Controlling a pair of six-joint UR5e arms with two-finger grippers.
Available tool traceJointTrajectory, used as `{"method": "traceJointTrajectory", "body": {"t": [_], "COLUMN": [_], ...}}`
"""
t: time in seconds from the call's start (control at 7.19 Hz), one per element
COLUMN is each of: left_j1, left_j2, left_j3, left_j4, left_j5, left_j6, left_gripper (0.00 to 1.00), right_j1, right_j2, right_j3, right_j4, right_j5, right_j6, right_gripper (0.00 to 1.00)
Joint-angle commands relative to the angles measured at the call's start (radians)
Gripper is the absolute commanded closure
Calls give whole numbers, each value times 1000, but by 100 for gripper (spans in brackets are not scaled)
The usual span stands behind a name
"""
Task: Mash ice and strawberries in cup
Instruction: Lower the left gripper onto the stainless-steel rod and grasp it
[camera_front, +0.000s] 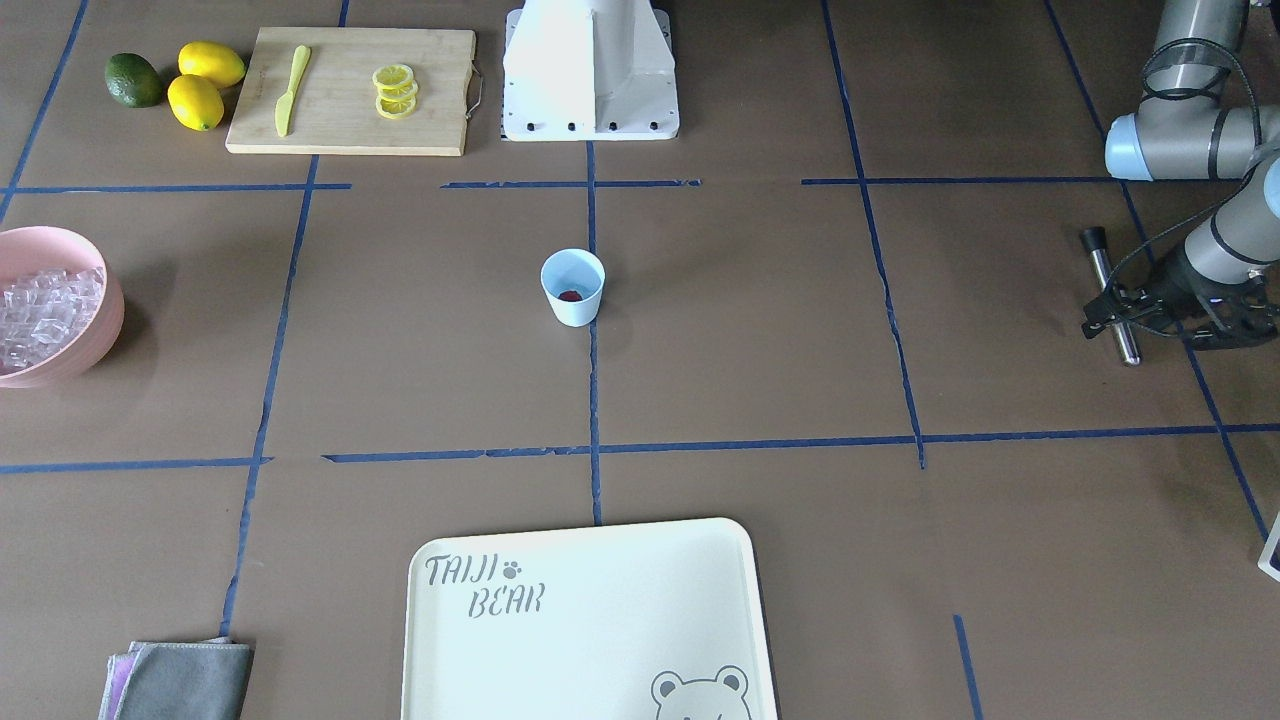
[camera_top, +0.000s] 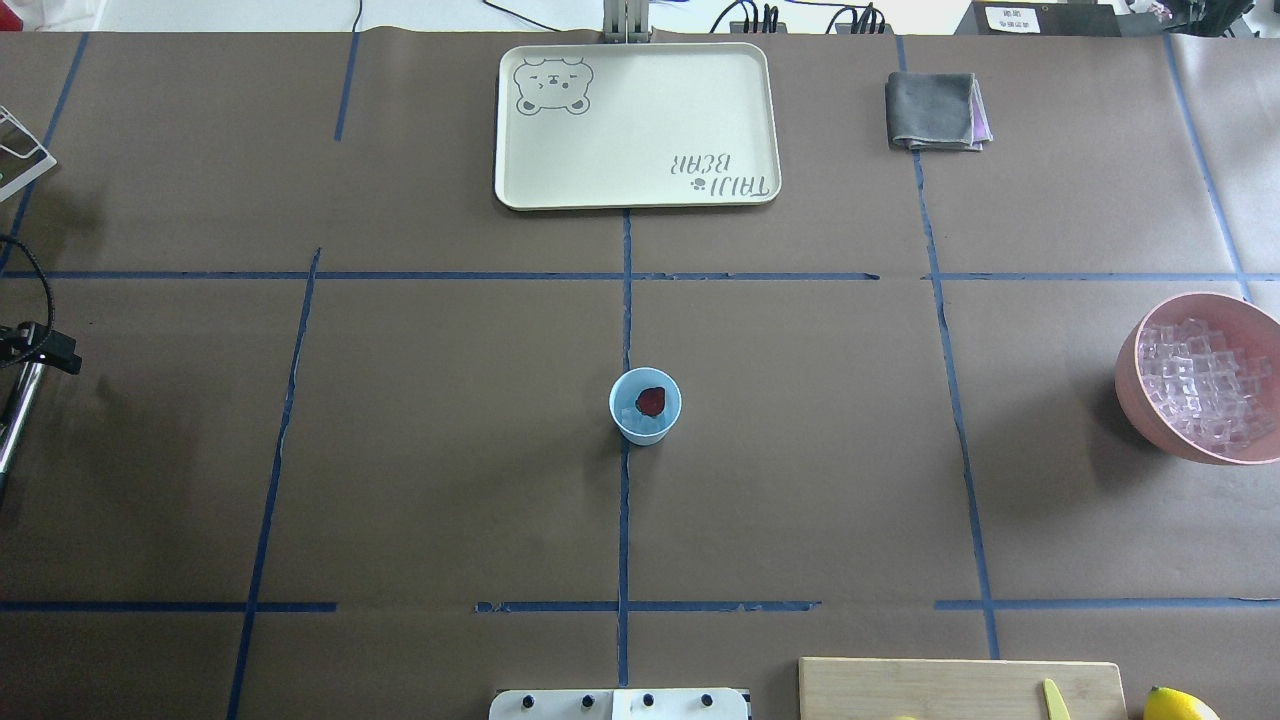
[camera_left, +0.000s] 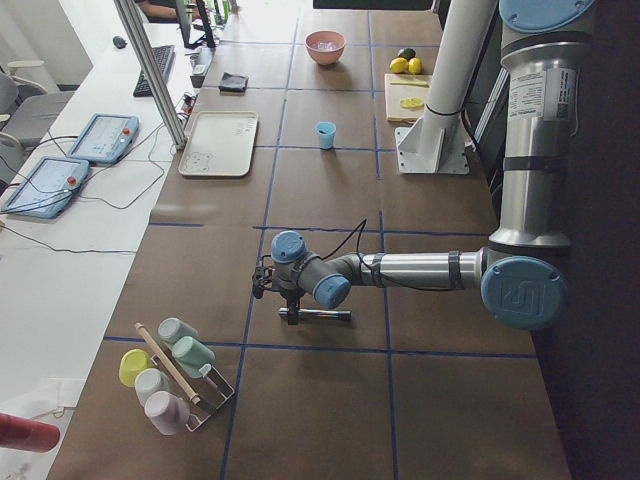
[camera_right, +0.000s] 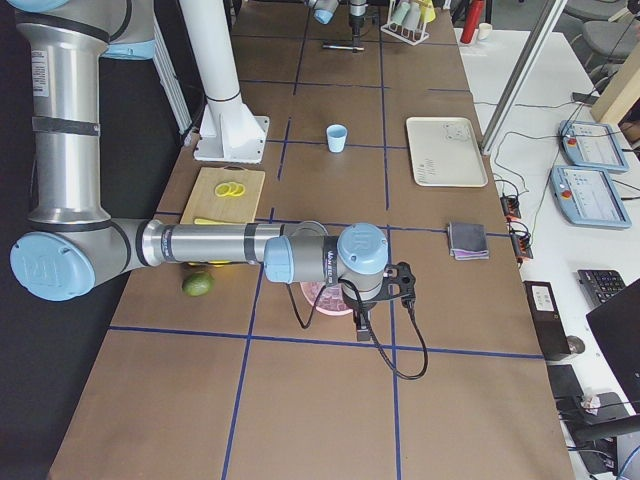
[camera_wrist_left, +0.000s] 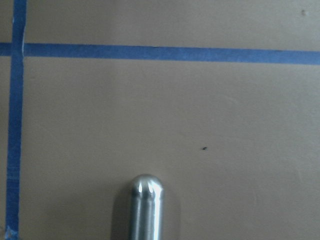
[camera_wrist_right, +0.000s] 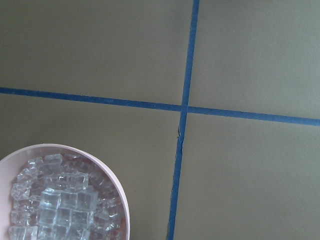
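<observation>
The pale blue cup (camera_top: 645, 405) stands at the table's centre with a red strawberry (camera_top: 651, 401) inside, lying on a few whitish bits of ice. Much more ice (camera_top: 1200, 385) is heaped in a pink bowl (camera_top: 1135, 390) at the right edge. My left gripper (camera_front: 1112, 312) sits low over a metal muddler (camera_front: 1105, 275) with a black end, at the far left, its fingers astride the rod. I cannot tell whether they press on it. The muddler's steel tip (camera_wrist_left: 146, 205) shows in the left wrist view. My right gripper (camera_right: 361, 320) hangs above the pink bowl (camera_right: 325, 297); I cannot tell its state.
A cream tray (camera_top: 636, 125) and a folded grey cloth (camera_top: 935, 110) lie on the far side. A cutting board (camera_front: 350, 90) with lemon slices and a yellow knife, two lemons (camera_front: 205, 80) and an avocado (camera_front: 133, 80) sit near the robot base (camera_front: 590, 70). A cup rack (camera_left: 170, 375) stands at the left end.
</observation>
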Motion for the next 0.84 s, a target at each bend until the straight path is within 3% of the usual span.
{"method": "traceJointTrajectory", "body": {"t": [0.0,0.42,0.56,0.7], "left_j1": [-1,1,1,-1], "left_j2": [9,9,9,10], "left_j3": [3,21,23,22], "left_j4": [0,1,1,3], "left_j5": [5,7,2,1], "left_j6": [0,-3,-12,-12], "left_gripper": [0,3,29,65], "right_j1": [0,0,0,0], "right_j2": [1,1,1,1], "right_j3": [-1,-1,-1,-1], "right_j4": [1,-1,1,1], "right_j5": [0,1,1,1], "right_j6": [0,0,0,0], "right_gripper": [1,1,1,1]}}
